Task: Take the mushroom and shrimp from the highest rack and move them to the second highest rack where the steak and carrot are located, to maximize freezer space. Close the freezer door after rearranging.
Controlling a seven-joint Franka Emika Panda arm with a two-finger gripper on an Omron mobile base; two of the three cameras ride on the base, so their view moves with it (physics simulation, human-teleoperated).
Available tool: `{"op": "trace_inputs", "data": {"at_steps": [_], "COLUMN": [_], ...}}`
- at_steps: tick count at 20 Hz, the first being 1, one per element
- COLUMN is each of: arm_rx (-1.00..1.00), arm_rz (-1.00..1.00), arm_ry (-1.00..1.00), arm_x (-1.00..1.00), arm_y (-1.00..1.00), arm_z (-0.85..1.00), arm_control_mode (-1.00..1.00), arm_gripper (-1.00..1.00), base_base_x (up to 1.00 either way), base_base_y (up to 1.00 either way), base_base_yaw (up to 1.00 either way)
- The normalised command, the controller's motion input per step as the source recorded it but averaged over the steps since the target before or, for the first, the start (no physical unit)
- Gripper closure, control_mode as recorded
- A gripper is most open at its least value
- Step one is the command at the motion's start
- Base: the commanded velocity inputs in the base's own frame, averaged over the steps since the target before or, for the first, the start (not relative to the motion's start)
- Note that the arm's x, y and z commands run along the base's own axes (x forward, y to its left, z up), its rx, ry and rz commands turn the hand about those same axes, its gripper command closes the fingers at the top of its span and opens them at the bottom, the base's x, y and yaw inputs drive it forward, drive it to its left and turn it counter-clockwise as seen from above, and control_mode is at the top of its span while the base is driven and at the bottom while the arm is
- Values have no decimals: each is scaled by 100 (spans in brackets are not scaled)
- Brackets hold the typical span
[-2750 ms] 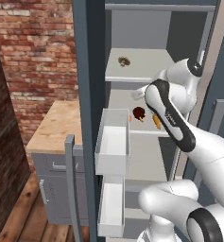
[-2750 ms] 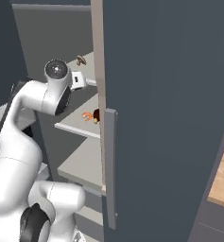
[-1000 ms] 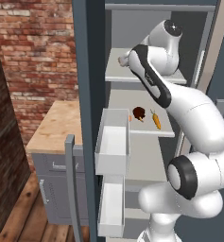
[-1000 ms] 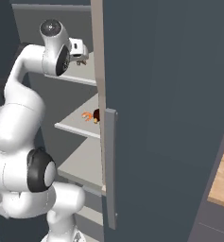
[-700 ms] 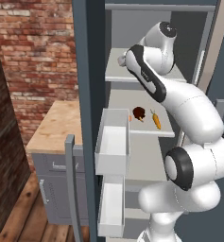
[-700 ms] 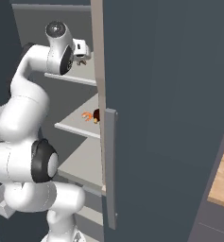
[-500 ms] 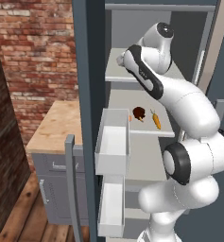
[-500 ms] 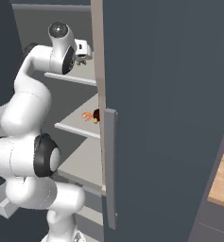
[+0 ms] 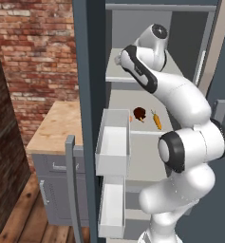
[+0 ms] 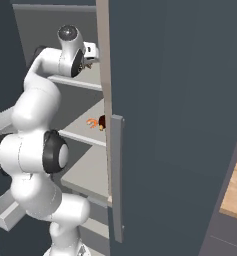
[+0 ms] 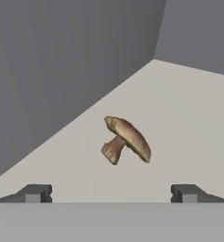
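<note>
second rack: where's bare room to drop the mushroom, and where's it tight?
Bare patch: the back of the second rack, behind the steak and carrot. Crowded toward the front, where those two and the orange shrimp cluster. Up top, the open hand has bare rack all around the mushroom.

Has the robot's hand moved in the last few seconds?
Yes. The gripper has risen from beside the steak on the second rack to the top rack, facing the mushroom.

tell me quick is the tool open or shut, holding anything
Tool: open and holding nothing; its two fingertips stand wide apart, with the mushroom lying on the top rack ahead of them, untouched.
</note>
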Motion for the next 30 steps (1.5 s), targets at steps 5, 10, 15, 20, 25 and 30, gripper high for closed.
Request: {"op": "trace_inputs", "data": {"at_steps": [5,10,15,20,25,30], "arm_rx": [0,0,0,0,0,0], "arm_rz": [0,0,0,0,0,0], "arm_ry": [0,0,1,3,3,1], "arm_x": [37,32,31,28,26,27], "arm_y": [0,0,0,0,0,0], "arm_z": [-5,-11,-15,-21,-21,-21], "arm_control_mode": [-100,-100,-100,-100,-100,-100], "arm_gripper": [-100,-100,-100,-100,-100,-100], "base_base_x": [0,0,0,0,0,0], "base_base_y": [0,0,0,0,0,0], "base_base_yaw": [0,0,0,0,0,0]}}
